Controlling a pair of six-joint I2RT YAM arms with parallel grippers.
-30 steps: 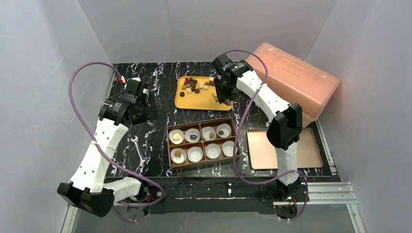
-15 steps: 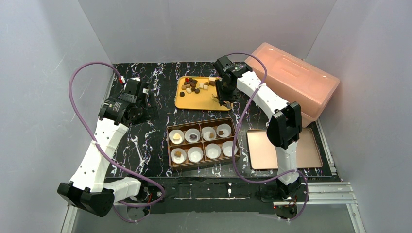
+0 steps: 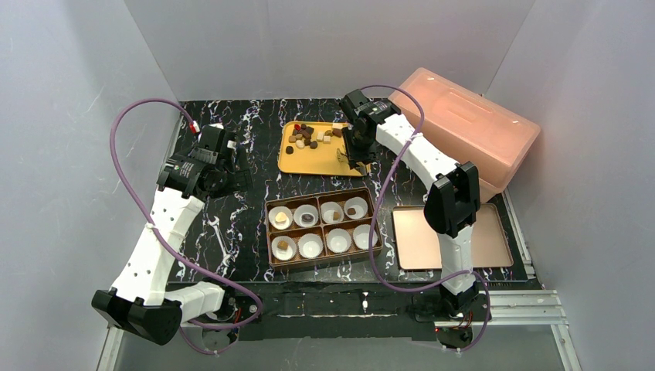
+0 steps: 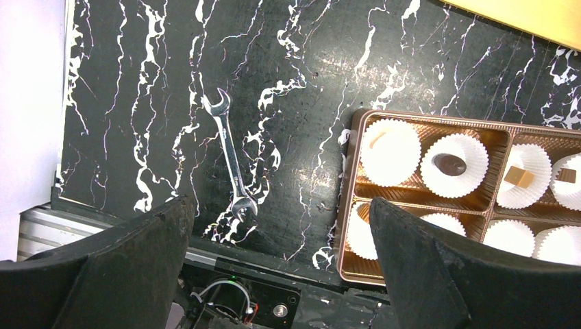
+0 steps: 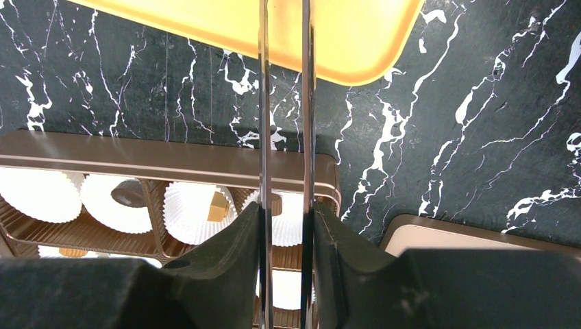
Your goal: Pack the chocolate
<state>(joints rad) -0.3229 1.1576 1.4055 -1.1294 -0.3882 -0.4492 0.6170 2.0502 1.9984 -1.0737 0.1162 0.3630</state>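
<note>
Top external view: most of the chocolate (image 3: 313,137) is seen as a heap of dark, light brown and cream pieces on the far part of a yellow tray (image 3: 297,160), which is placed on the black marbled surface (image 3: 247,124). The right gripper (image 3: 357,157) is held above the near right corner of this tray. Its fingers are closed on a pair of metal tweezers (image 5: 262,103), the two blades being kept slightly apart. The tips are cut off in the right wrist view, so it cannot be told if a piece is held between them. Nearer to the arms a brown box (image 3: 267,232) with four compartments is placed, each holding two white paper cups (image 3: 337,240). One piece is seen in each of the four far cups and in the near left cup; the other three cups are seen without a piece. The left gripper (image 3: 232,166) is held fully open above the left side of the surface, with nothing between its fingers. A wrench (image 4: 229,161) is lying flat to the left of the box, apart from it. A pink container (image 3: 463,127) and a flat lid (image 3: 452,238) are located at the right.
</note>
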